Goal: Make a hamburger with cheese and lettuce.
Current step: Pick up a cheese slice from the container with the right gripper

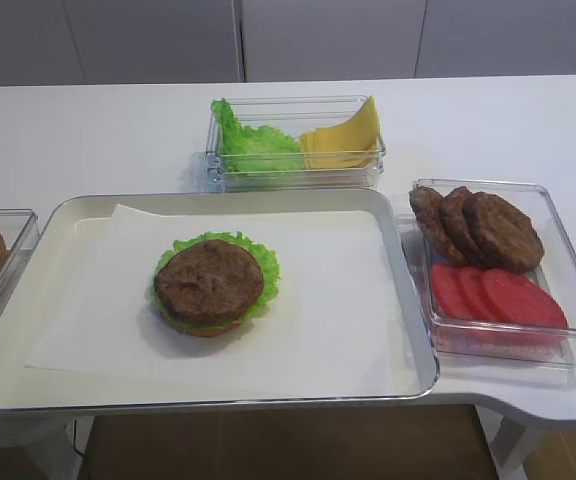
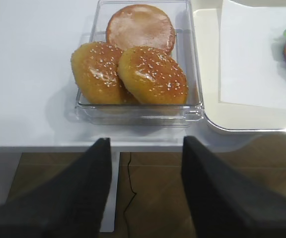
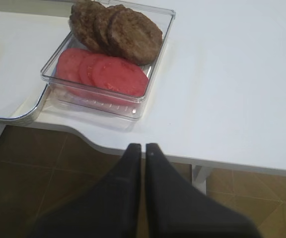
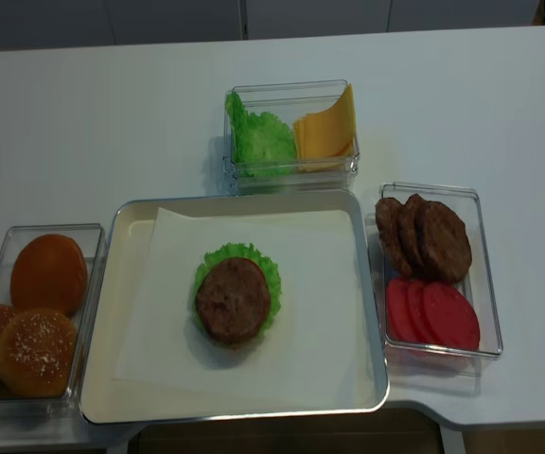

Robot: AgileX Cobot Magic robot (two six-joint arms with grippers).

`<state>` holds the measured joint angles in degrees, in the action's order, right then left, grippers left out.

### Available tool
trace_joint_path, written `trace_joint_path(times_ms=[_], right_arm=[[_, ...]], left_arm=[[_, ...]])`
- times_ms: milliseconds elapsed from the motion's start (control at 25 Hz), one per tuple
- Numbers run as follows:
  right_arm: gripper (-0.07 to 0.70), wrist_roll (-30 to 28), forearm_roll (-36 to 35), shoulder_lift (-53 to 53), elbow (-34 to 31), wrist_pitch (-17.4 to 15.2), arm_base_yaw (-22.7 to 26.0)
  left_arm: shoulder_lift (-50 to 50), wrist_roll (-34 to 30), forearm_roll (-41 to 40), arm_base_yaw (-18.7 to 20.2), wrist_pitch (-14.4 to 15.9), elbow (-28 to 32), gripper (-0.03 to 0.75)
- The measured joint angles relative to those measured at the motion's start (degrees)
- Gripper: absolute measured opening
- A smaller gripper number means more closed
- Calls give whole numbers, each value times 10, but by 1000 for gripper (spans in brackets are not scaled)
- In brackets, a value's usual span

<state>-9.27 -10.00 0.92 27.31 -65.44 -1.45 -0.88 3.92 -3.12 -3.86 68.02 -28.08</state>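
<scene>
- One hamburger [image 4: 234, 299], a round stack of tan bun base, frilly green lettuce rim and dark brown grilled patty, sits at the centre of the frame in the overhead view, on one white paper sheet [image 4: 310, 284] inside one white metal-rimmed tray [image 4: 131, 284]
- One clear plastic box [image 4: 291, 168] at upper centre, just above the tray, holds ruffled bright green lettuce [image 4: 258, 140] on its left and a leaning pile of thin yellow cheese slices [image 4: 327, 128] on its right; the slice count cannot be told
- One clear rectangular box [image 4: 485, 274] at right holds three overlapping bare brown patties [image 4: 424, 236] above three overlapping red tomato slices [image 4: 433, 314]
- One clear box [image 2: 192, 74] at lower left holds three buns: two sesame-topped brown buns [image 2: 128, 74] and one plain brown bun [image 2: 140, 27]
- All stand on one white table [image 4: 112, 123]
- Left black end effector [image 2: 145, 186], bottom of its wrist view, has its fingers spread apart, holding nothing
- Right black end effector [image 3: 143, 148] has its fingers pressed together, holding nothing
</scene>
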Motion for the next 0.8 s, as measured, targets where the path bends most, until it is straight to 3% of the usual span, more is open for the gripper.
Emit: trace_joint_path(times_ms=[800], right_arm=[[8,1,0,0,0,0,0]], left_arm=[[0,0,0,0,0,0,344]])
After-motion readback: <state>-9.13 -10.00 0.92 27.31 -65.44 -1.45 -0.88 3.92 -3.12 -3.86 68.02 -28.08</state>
